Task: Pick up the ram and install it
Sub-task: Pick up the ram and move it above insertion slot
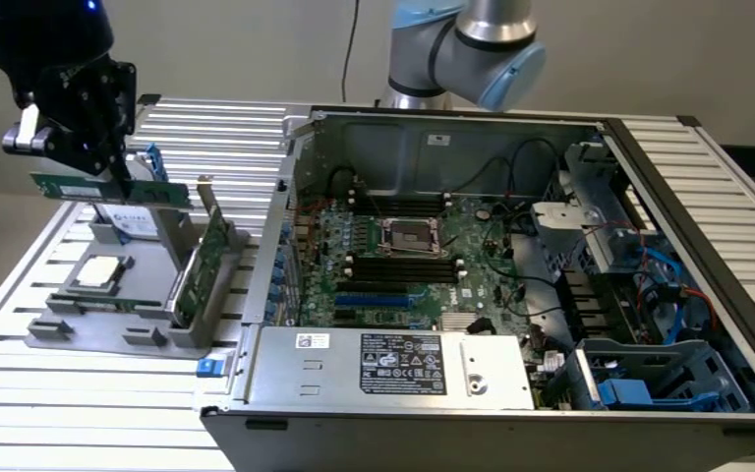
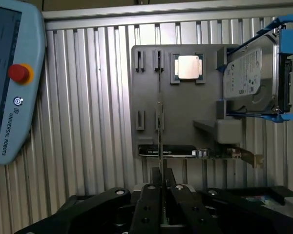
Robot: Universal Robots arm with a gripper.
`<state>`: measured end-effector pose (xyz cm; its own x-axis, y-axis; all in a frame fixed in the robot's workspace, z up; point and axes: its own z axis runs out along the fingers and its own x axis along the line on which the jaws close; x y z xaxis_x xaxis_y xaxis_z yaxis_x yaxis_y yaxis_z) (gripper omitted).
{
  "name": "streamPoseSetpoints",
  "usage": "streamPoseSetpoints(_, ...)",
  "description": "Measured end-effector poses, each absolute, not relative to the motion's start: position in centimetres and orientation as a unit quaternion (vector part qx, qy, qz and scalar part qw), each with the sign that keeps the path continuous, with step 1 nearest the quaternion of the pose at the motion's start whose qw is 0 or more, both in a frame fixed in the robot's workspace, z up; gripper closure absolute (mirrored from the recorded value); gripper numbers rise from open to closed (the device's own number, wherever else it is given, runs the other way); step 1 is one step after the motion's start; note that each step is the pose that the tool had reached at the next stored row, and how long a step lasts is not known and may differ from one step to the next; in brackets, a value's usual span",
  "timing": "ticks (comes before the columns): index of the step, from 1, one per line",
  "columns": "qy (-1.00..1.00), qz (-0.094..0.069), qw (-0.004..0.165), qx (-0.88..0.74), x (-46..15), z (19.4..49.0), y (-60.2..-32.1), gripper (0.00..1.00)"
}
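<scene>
Claw [image 1: 115, 183] pinching ram [image 1: 63, 185], long axis horiz, above gray holder [image 1: 89, 334]

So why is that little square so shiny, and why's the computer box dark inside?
Wrist view: the metal lid of the processor throws the light back, so it looks pale and bright. Exterior view: the walls of the computer case shade its inside, and the gripper holding the ram looks nearly black.

Gripper [image 1: 118, 180] clamps the ram [image 1: 70, 186] above the grey fixture [image 1: 102, 336]; open computer case [image 1: 483, 133] beside.
</scene>
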<state>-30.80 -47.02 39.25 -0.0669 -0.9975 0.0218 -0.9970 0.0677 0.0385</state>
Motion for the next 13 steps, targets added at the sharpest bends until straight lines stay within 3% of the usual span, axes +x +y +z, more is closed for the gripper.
streamPoseSetpoints(13,-0.730,-0.017,0.032,0.683,-26.5,40.3,-46.8,0.86)
